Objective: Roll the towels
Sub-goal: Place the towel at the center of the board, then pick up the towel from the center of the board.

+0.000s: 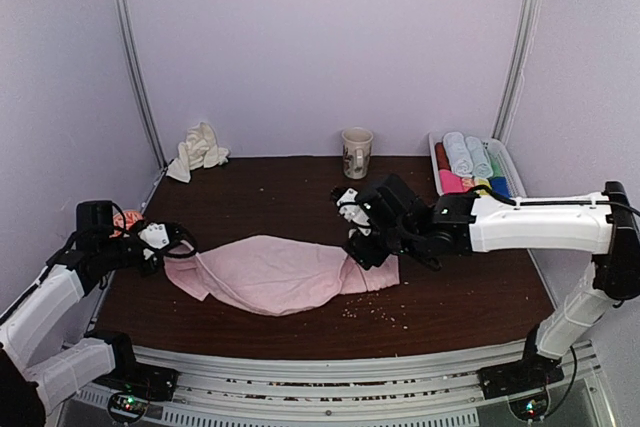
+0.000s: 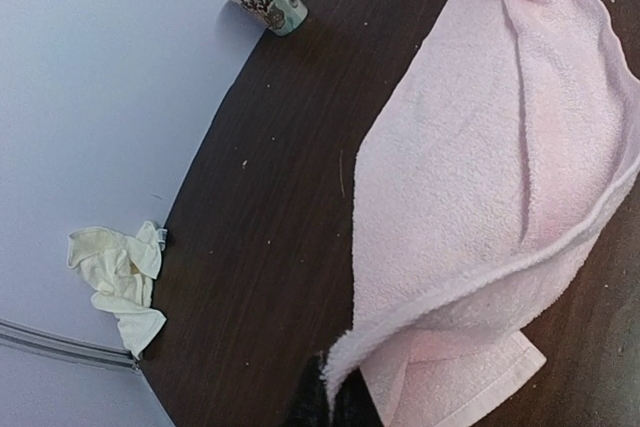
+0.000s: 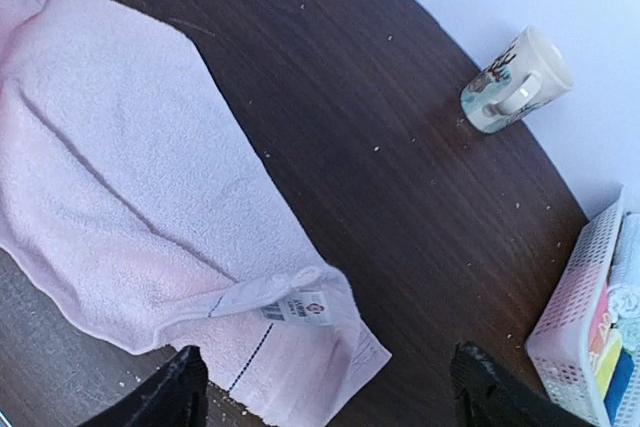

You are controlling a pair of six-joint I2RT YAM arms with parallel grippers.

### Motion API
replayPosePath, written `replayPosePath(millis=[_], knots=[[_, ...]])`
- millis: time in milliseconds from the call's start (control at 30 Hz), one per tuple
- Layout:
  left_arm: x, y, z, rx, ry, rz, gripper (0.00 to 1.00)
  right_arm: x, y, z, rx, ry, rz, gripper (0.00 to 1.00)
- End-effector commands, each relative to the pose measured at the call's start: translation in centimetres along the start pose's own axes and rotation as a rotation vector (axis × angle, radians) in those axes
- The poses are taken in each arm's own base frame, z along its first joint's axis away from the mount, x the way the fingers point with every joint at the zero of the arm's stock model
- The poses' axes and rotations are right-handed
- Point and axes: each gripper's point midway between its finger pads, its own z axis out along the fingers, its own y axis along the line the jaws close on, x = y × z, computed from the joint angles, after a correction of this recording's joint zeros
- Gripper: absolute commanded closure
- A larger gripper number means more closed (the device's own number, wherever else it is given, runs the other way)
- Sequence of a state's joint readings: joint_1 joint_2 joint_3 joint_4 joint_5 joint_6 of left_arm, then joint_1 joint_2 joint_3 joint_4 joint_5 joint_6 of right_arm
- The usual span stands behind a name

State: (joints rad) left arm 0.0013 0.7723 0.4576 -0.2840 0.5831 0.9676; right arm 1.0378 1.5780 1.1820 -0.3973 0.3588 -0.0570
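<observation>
Pink terry, the pink towel (image 1: 275, 272), is seen from above spread in loose folds across the near middle of the dark wood-grain table (image 1: 280, 192). Its left end is met by the left gripper (image 1: 165, 240) and its right end by the right gripper (image 1: 365, 245). A crumpled cream towel (image 1: 200, 150) lies far left, a mug (image 1: 356, 152) far middle, and a white mesh basket (image 1: 433, 157) of rolled towels far right.

From the left wrist, a lifted corner of the pink towel is shown pinched between closed dark fingers (image 2: 318, 402), which the top view hides.

From the right wrist, the fingers (image 3: 180, 392) are shown spread wide, holding nothing, over a hemmed end bearing a small label (image 3: 300, 307).
</observation>
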Motion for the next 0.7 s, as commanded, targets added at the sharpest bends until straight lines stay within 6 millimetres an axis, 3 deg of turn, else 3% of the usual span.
replayPosePath(millis=[0, 100, 233, 400, 667], knots=[[-1.2, 0.3, -0.3, -0.017, -0.069, -0.033, 1.0, 0.2, -1.3, -2.2, 0.017, -0.043, -0.284, 0.12], [-1.1, 0.0, -0.2, -0.007, -0.067, -0.036, 1.0, 0.4, -0.3, -3.1, -0.036, -0.111, -0.524, 0.08], [-1.3, -0.3, -0.3, 0.009, -0.082, -0.041, 1.0, -0.4, 0.1, -3.5, -0.036, -0.183, -0.667, 0.02], [-1.4, -0.5, -0.3, 0.015, -0.088, -0.046, 1.0, -1.2, 0.6, -1.8, -0.094, -0.167, -0.738, 0.02], [-1.4, -0.8, -0.3, 0.027, -0.095, -0.056, 1.0, -2.0, -0.7, 1.5, -0.231, -0.119, -0.761, 0.06]])
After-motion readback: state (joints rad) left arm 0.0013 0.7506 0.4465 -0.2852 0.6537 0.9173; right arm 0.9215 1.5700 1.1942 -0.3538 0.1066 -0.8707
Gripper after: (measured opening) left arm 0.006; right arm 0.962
